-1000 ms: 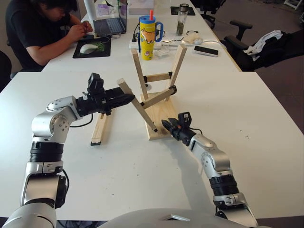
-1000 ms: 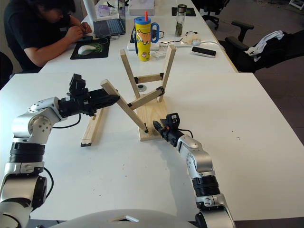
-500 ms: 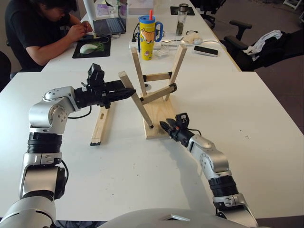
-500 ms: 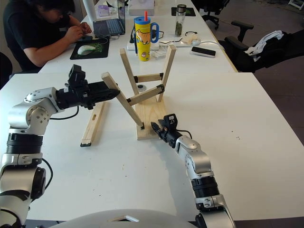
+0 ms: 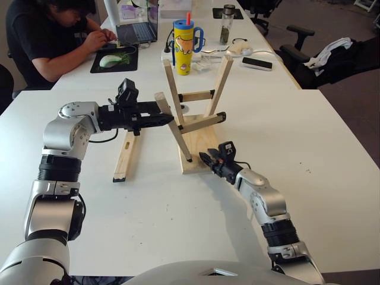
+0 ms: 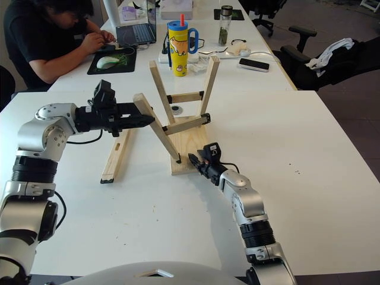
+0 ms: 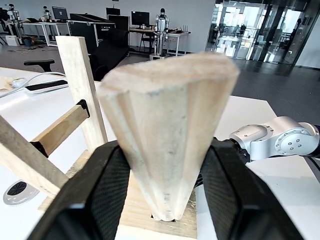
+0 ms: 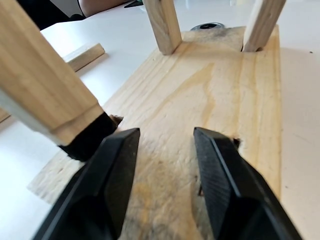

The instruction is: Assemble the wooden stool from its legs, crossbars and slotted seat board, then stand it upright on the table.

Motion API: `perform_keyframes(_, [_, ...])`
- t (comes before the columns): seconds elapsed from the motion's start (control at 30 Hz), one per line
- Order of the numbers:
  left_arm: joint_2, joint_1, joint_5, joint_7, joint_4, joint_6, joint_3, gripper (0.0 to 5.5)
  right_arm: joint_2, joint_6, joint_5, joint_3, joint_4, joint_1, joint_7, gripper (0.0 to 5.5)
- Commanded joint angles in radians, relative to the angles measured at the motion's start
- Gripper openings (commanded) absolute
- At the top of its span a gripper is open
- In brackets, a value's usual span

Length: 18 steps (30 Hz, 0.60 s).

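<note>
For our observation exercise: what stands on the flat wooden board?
Two upright legs stand at its far end. A third leg, held by the left gripper, leans onto a near corner; its dark tip hides the spot beneath.

**Head stereo pair.** Both eyes look forward and down from above the near edge of the white desk [image 5: 309,136] and share nearly the whole scene (the right eye is slightly offset sideways).

**Left wrist camera.** It looks along the held leg [image 7: 167,145] at very close range, toward the seat board [image 7: 160,231].

**Right wrist camera.** It skims low and close over the same seat board, facing the far side of the desk.
</note>
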Motion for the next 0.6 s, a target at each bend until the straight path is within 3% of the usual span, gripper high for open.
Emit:
perform_keyframes(0.03, [0.024, -0.045, 0.053, -0.007, 0.032, -0.016, -0.014, 2.06, -0.006, 0.044, -0.024, 0.045, 0.041, 0.037, 0.021, 2.00])
perform_keyframes(0.6, [0.066, -0.014, 0.085, -0.046, -0.053, 0.035, -0.052, 2.06, -0.008, 0.041, -0.050, 0.061, 0.050, 0.046, 0.031, 2.00])
